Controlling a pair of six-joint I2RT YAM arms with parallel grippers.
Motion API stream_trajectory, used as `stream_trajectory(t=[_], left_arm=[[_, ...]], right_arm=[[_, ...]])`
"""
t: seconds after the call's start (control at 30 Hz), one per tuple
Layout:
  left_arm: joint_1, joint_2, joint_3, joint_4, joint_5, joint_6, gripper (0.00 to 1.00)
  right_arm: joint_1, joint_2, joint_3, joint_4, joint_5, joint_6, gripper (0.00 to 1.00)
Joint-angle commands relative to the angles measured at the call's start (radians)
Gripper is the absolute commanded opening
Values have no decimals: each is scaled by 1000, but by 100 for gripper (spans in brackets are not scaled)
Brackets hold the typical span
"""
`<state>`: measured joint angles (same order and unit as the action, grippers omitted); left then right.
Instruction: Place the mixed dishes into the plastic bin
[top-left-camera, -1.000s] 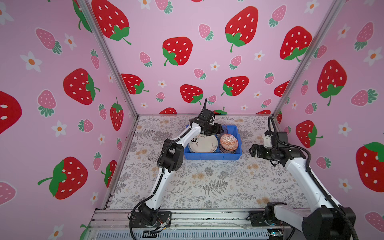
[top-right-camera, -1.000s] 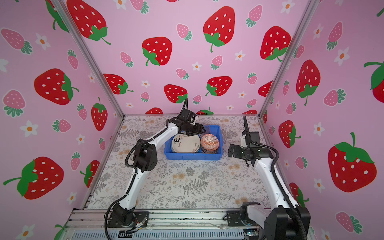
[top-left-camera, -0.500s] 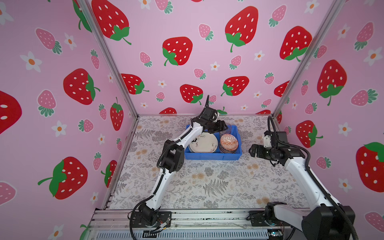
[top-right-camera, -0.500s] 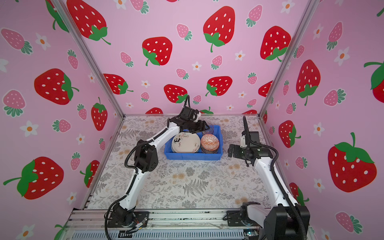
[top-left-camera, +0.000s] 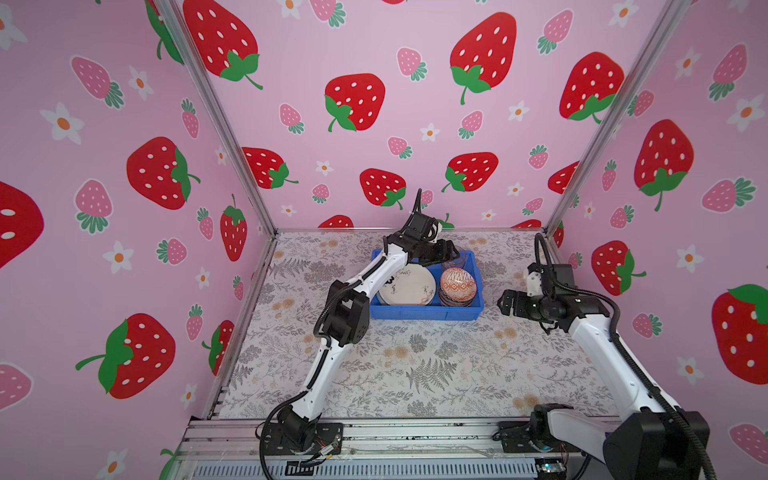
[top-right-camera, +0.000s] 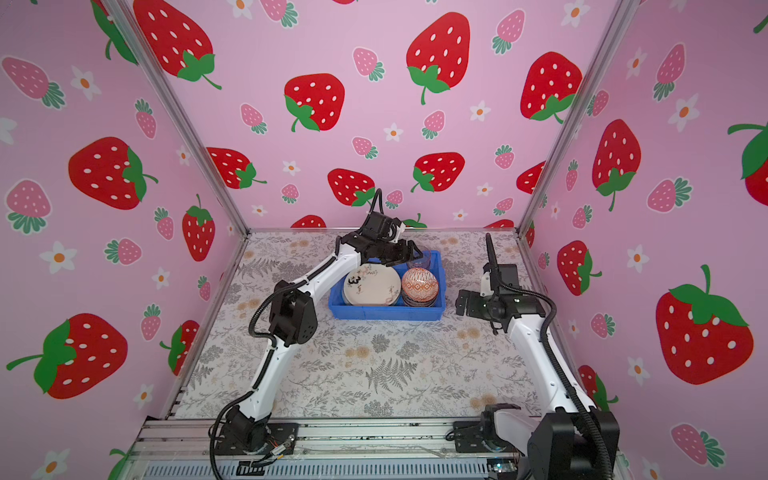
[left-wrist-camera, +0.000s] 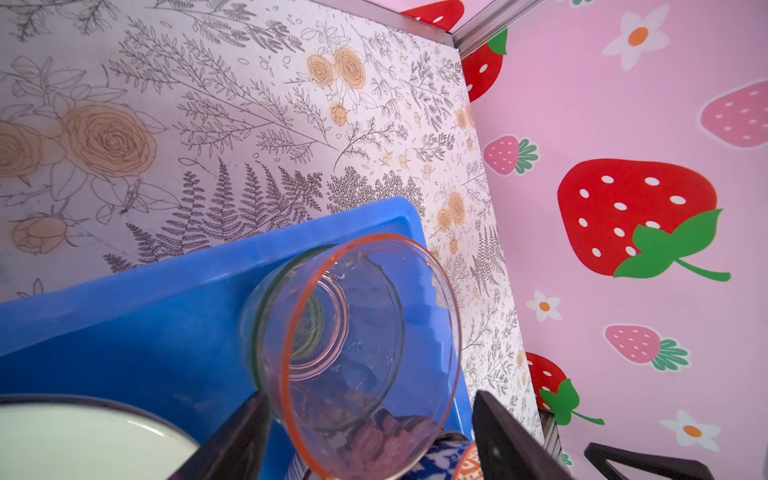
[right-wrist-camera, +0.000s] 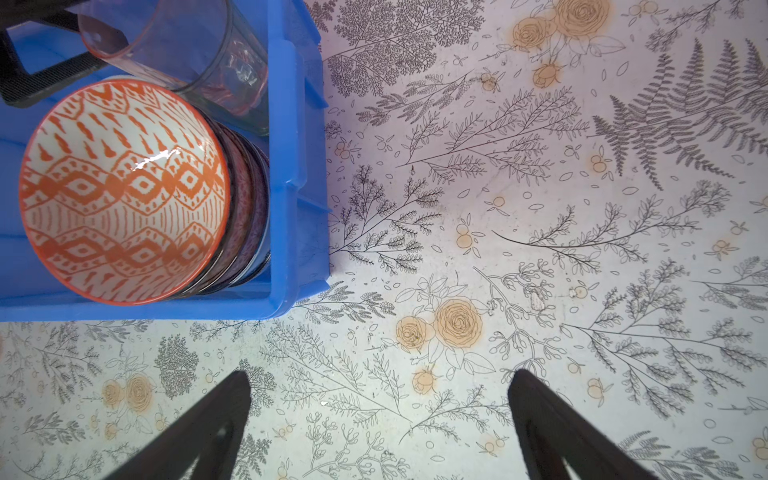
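Note:
The blue plastic bin (top-left-camera: 424, 312) (top-right-camera: 386, 313) holds the cream plate with a black "3" (top-left-camera: 409, 284) (top-right-camera: 372, 284) on a stack of plates. Beside it is a stack of bowls topped by the orange bowl (top-left-camera: 457, 282) (right-wrist-camera: 120, 191). A pink tumbler (left-wrist-camera: 374, 332) (right-wrist-camera: 199, 50), nested in a green-rimmed tumbler (left-wrist-camera: 257, 324), leans tilted in the bin's far right corner. My left gripper (top-left-camera: 446, 251) (left-wrist-camera: 370, 397) is open around it, with a gap at one finger. My right gripper (top-left-camera: 505, 301) (right-wrist-camera: 380, 374) hangs open over bare mat, right of the bin.
Flowered mat (top-left-camera: 415, 365) covers the table around the bin. Strawberry-print walls close in the back and both sides. The bin's right wall (right-wrist-camera: 291, 187) stands a short way from my right gripper. A metal rail (top-left-camera: 374, 432) runs along the front edge.
My left gripper has moved slightly right over the bin toward its far right corner, and its jaws have parted slightly. The right arm has not moved.

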<state>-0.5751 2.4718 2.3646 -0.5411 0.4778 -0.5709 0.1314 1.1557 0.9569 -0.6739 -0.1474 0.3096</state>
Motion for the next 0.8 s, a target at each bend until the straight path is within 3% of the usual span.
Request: stream_trajectory(t=[0.0,0.37,0.47,0.63,0.77], left_arm=[[-5,-102,35,-52,-27,58,83],[2,-423,-153,-105,-148,183,93],[19,-586,-318,-55,-236,208,99],[104,-900,-690,104,-330,214,99],[198,-1075,-899,129,-402,228,99]], right_arm=[[-9,-26,3,1,-7,-26,99],[-12,20,58,78,-41,-30,99],[-13,43,71,107,-35,-31,99],[-14,81,99,172,4,-22,99],[-13,50,82,277,13,-16,99]])
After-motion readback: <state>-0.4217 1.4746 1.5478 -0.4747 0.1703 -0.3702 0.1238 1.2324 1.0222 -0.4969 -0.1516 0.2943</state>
